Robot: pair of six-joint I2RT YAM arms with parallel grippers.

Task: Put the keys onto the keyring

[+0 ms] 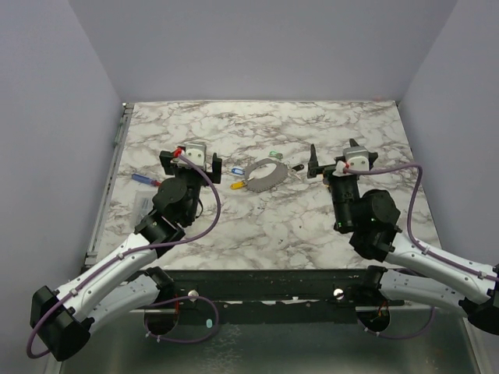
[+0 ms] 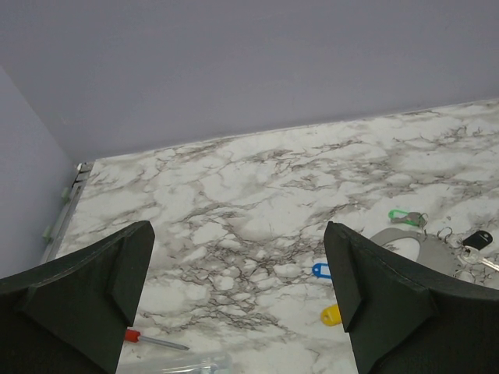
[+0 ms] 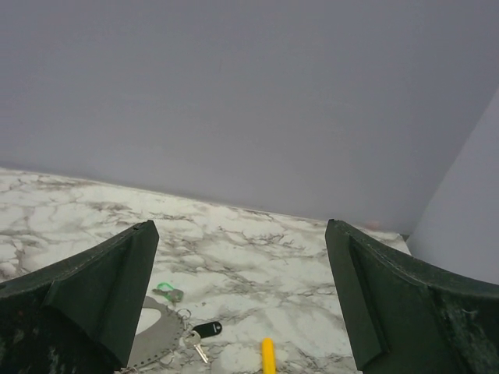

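The left gripper (image 1: 191,162) and the right gripper (image 1: 334,156) are both wide open and hold nothing. The keyring (image 1: 265,174) lies flat on the surface (image 1: 312,222), between the two grippers. The green key (image 1: 274,154) lies at its far side. The blue key (image 1: 238,167) and the yellow key (image 1: 238,185) lie just left of it. The black key (image 1: 297,167) lies just right of it.

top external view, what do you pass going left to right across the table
blue-and-red stick → left gripper → blue key → keyring → black key → right gripper
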